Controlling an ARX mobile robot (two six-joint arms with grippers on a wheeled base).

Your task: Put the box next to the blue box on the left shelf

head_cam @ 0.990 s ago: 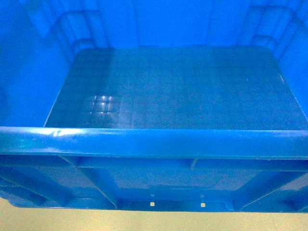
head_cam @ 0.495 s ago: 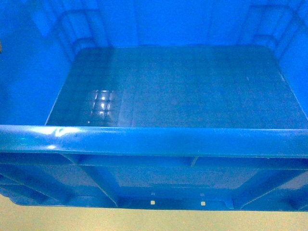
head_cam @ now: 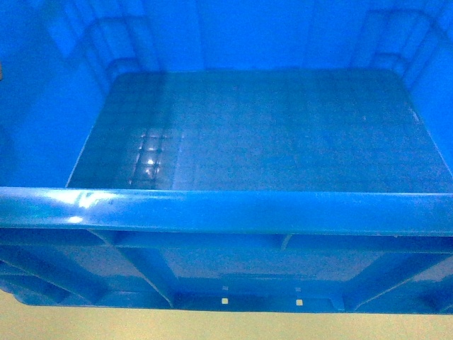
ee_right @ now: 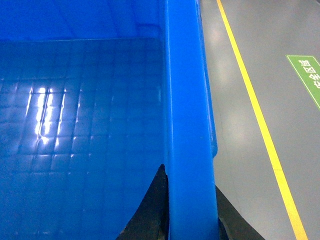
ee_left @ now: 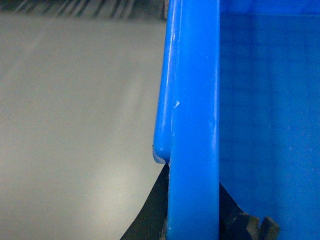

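Bare-floored box (head_cam: 255, 127) between both jaws

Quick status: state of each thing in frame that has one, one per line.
box: empty, upright, gripped by both side rims
left gripper: shut on box, fingers astride the left rim
right gripper: shut on box, fingers astride the right rim
floor: bare grey, yellow line running beside the box

Warehouse or factory floor
Smooth grey floor (ee_right: 250, 75) with a painted yellow lane line (ee_right: 260, 125) and a green floor sign (ee_right: 307, 75) beside a blue plastic crate (ee_right: 185, 125)
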